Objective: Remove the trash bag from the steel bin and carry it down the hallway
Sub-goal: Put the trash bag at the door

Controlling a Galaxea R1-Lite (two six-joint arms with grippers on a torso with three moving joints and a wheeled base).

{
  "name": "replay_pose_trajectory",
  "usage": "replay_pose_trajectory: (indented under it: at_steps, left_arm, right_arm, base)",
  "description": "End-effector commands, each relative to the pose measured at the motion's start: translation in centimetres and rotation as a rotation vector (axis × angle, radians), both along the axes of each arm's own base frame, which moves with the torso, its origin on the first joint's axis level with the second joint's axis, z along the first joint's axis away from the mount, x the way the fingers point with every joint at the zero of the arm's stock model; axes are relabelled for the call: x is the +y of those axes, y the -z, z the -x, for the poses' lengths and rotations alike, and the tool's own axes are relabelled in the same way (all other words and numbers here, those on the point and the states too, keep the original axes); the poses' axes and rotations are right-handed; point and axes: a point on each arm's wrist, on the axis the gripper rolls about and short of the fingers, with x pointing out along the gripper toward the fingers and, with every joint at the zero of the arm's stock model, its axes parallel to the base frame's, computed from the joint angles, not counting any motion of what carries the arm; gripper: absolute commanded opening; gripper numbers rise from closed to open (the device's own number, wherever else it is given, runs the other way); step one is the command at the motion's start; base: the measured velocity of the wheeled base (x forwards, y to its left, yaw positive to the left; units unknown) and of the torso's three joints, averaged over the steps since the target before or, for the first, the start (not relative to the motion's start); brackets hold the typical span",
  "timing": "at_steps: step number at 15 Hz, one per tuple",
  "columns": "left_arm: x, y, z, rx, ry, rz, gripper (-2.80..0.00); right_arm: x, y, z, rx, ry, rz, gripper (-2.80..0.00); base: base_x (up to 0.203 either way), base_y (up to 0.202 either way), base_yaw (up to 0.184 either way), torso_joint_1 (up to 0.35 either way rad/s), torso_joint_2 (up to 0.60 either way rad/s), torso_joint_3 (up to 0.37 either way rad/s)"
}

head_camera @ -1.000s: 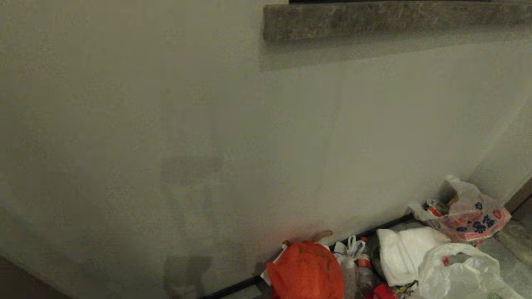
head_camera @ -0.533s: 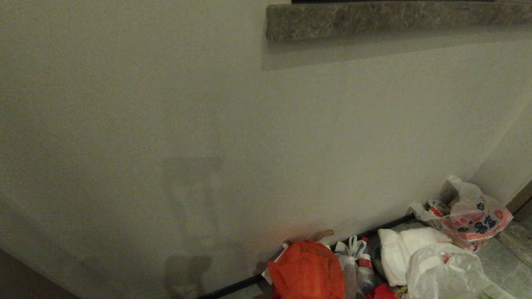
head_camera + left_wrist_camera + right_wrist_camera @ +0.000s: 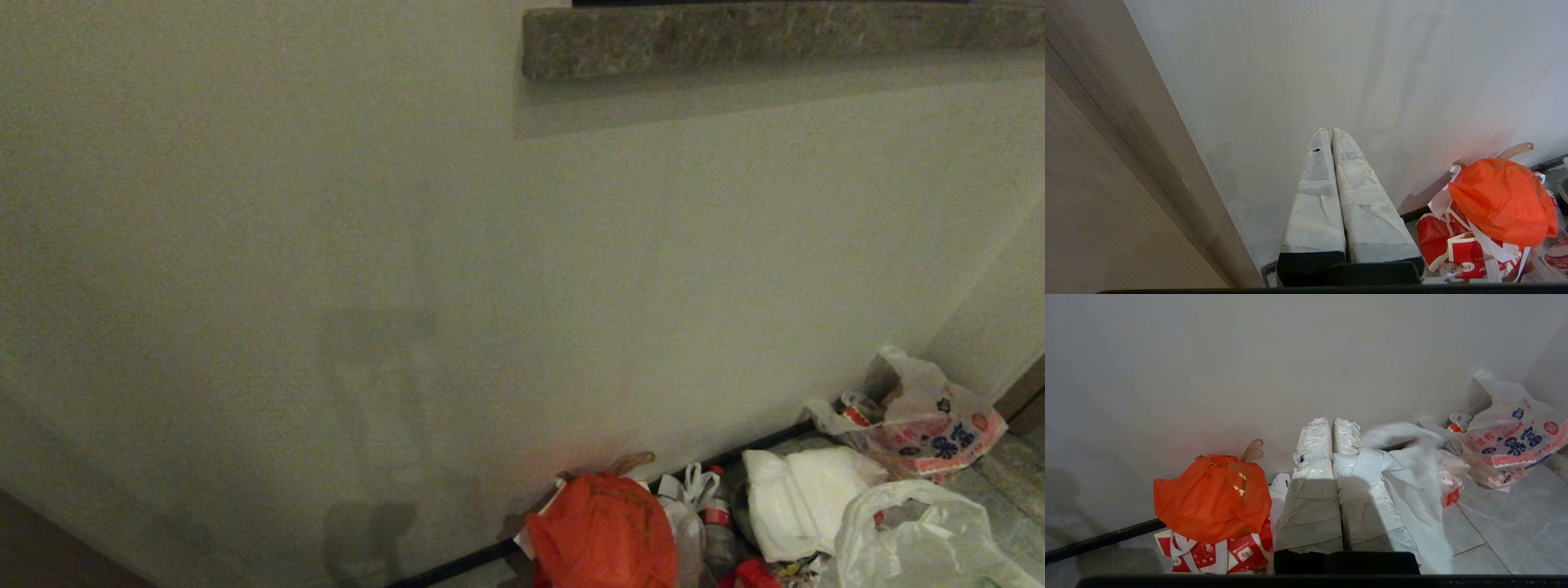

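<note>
Task thing first: the trash bag [image 3: 922, 539] sits at the lower right of the head frame, already out of the steel bin, which I cannot find in any view. In the right wrist view its thin whitish film [image 3: 1404, 465] drapes off the right-hand finger of the right claw [image 3: 1331, 422], centre frame, starting at the seam between the two fingers. I read that claw as clamped on a fold or loop of the bag, fingers pressed flat together. Handling judgement: very light, limp, crinkly, slippery film; it will sway with every base move and could creep out of a flat pinch. The best hold is the bunched loop handle, not the single-layer wall, which looks likely to stretch or tear. A bit of red shows through near the bag's lower part; contents look few. Left claw [image 3: 1331, 132], centre of its own view, is closed on nothing, its fingers touching along their length, pointing at the pale wall [image 3: 326, 245] with a wood panel [image 3: 1106, 183] along the left edge. Neither arm shows in the head frame; both read as tucked low and level. Clutter along the dark baseboard [image 3: 1098, 539]: an orange bag [image 3: 600, 531] at lower centre and a printed white bag [image 3: 931, 429] at far right, both apart from mine. Grey floor tiles [image 3: 1506, 522] at lower right suggest I am in the hallway, so the carry looks under way.
</note>
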Motion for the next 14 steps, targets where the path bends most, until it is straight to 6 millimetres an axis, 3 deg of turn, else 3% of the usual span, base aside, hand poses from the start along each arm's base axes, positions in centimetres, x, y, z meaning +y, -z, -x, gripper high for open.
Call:
replay_pose_trajectory:
  at_steps: [1,14]
  left_arm:
    - [0.0,0.04,-0.01,0.001,-0.001,0.002,-2.8]
    - [0.0,0.05,0.0,0.0,-0.001,0.001,-2.8]
  right_arm:
    - [0.0,0.08,-0.02,0.002,0.0,0.0,-2.8]
    - [0.0,0.08,-0.02,0.002,0.0,0.0,-2.8]
  base:
    - [0.0,0.0,0.0,0.0,0.0,0.0]
    - [0.0,0.0,0.0,0.004,0.0,-0.153]
